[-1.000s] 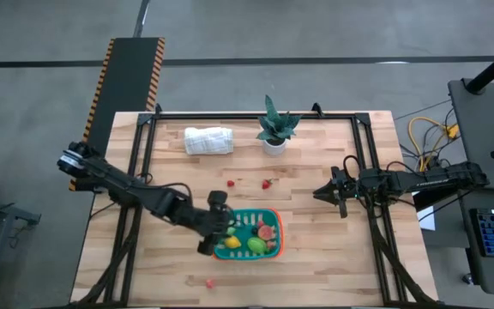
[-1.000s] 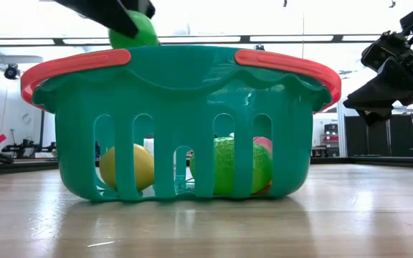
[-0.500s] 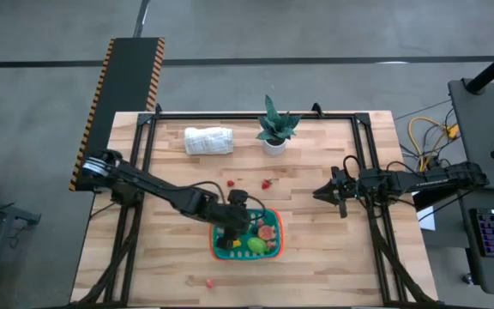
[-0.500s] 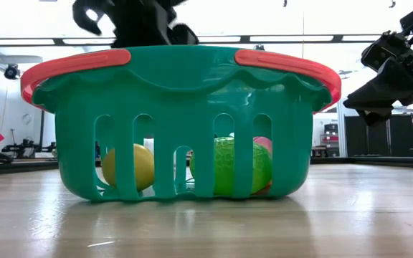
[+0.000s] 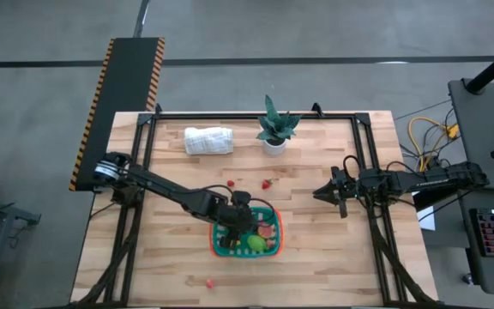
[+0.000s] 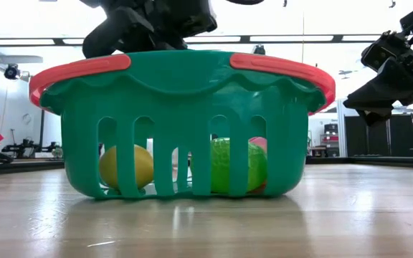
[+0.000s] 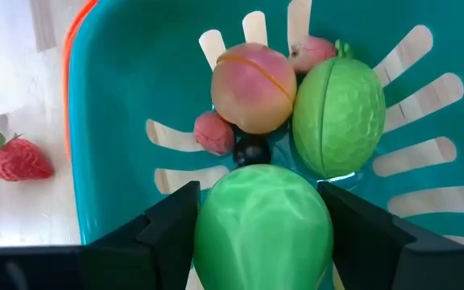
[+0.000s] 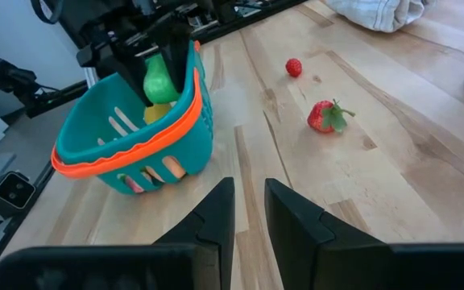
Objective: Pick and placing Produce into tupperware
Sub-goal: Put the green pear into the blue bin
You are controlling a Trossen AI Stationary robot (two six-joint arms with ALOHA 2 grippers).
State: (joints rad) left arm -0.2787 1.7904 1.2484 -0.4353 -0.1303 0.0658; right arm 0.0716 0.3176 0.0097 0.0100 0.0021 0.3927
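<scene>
Left gripper [image 7: 263, 234] over the basket [image 5: 267, 211], fingers clamped on a light green fruit [image 7: 263, 227], held above the teal floor. Below it in the basket: a peach [image 7: 253, 76], a darker green fruit [image 7: 339, 108], a small pink piece [image 7: 214, 132], a dark berry [image 7: 252, 151]; the low view also shows a yellow fruit [image 6: 125, 166] inside. A strawberry [image 7: 18, 159] lies on the table [image 5: 316, 266] just outside the orange rim. Right gripper [image 5: 319, 193] hangs well off to the side, fingers nearly together, empty.
</scene>
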